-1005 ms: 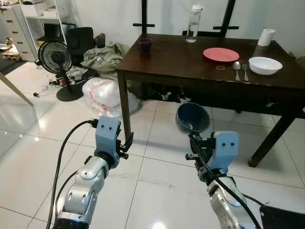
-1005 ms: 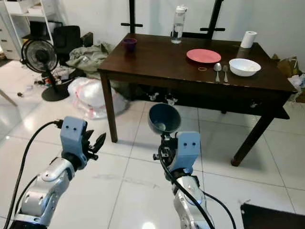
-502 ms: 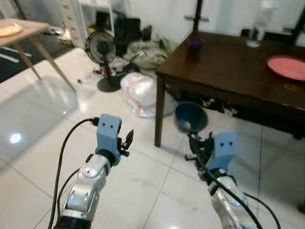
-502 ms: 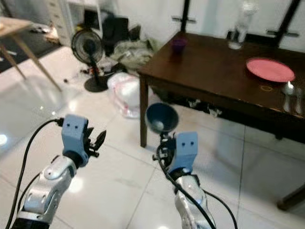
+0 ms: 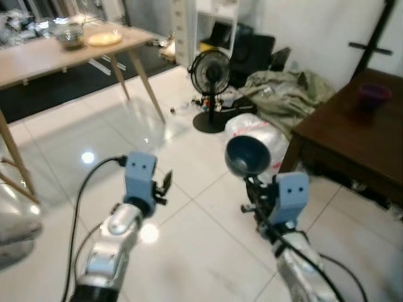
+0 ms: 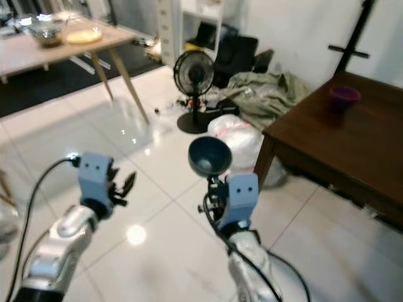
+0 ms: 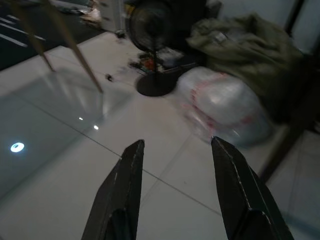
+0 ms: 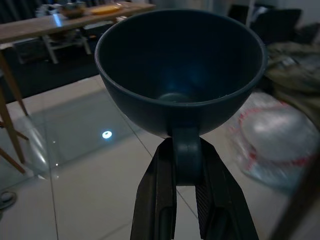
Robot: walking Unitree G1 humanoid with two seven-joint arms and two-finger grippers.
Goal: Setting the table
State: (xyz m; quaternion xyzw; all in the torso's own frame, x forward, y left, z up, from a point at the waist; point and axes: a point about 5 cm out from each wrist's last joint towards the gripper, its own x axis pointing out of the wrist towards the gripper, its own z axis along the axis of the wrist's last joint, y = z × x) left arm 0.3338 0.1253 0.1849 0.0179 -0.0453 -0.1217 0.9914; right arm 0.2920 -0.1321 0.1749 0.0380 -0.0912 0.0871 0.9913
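My right gripper (image 5: 252, 187) is shut on the handle of a dark blue cup (image 5: 247, 155), held upright in front of me over the tiled floor; the right wrist view looks into the same blue cup (image 8: 180, 70). My left gripper (image 5: 165, 184) is open and holds nothing, its two black fingers (image 7: 131, 175) spread over the floor. The dark wooden table (image 5: 352, 138) stands at the right with a small purple cup (image 5: 373, 95) on it.
A black floor fan (image 5: 210, 78), a white plastic bag (image 5: 258, 135) and a heap of green cloth (image 5: 289, 91) lie beside the dark table. A light wooden table (image 5: 56, 53) with a bowl and a plate stands at the left. White shelving (image 5: 211, 19) lines the back wall.
The camera has swung to the left: the dark table slid to the right edge and the light wooden table came into view. Both arms keep their pose, the blue cup still held.
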